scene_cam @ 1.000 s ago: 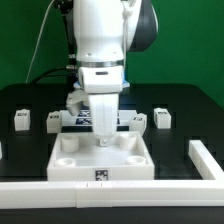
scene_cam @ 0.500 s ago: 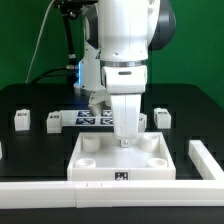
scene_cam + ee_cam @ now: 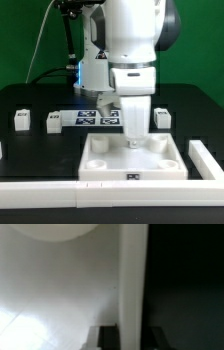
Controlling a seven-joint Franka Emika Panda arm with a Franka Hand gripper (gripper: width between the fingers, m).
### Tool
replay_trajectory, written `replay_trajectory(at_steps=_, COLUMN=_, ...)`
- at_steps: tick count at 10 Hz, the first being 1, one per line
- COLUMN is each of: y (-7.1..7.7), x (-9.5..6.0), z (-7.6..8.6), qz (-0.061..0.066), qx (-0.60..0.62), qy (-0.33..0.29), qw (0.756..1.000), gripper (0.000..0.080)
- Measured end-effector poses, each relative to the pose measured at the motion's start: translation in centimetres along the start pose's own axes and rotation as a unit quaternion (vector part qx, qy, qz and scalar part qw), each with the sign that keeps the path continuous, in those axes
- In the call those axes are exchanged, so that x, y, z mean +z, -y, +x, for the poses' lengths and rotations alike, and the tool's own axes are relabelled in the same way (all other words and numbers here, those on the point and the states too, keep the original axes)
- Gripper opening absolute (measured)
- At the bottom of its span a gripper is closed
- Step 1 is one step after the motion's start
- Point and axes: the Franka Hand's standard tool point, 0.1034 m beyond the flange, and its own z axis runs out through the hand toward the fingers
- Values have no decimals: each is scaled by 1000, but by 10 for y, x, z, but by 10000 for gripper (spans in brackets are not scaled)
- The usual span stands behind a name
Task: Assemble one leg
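Observation:
My gripper (image 3: 133,143) reaches down into the large white tray-like part (image 3: 105,172) near the table's front and is shut on its wall. In the wrist view the two dark fingers (image 3: 108,339) straddle the tray's thin upright wall (image 3: 133,280), one on each side. Three legs, small white posts with marker tags, stand apart from the gripper: two at the exterior view's left (image 3: 20,120) (image 3: 52,122) and one at its right (image 3: 160,117).
The marker board (image 3: 95,120) lies behind the tray. A low white barrier runs along the front edge (image 3: 40,190) and up the exterior view's right side (image 3: 205,158), close to the tray's right corner.
The arm has moved toward the exterior view's right, and the tray has slid with it along the front barrier, closer to the right barrier.

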Motion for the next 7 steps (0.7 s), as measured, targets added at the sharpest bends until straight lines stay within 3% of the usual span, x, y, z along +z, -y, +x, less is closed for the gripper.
replay_trajectory(at_steps=7, y=-14, x=1, z=18, qz=6, qx=8, qy=1, qw=1000, gripper=58)
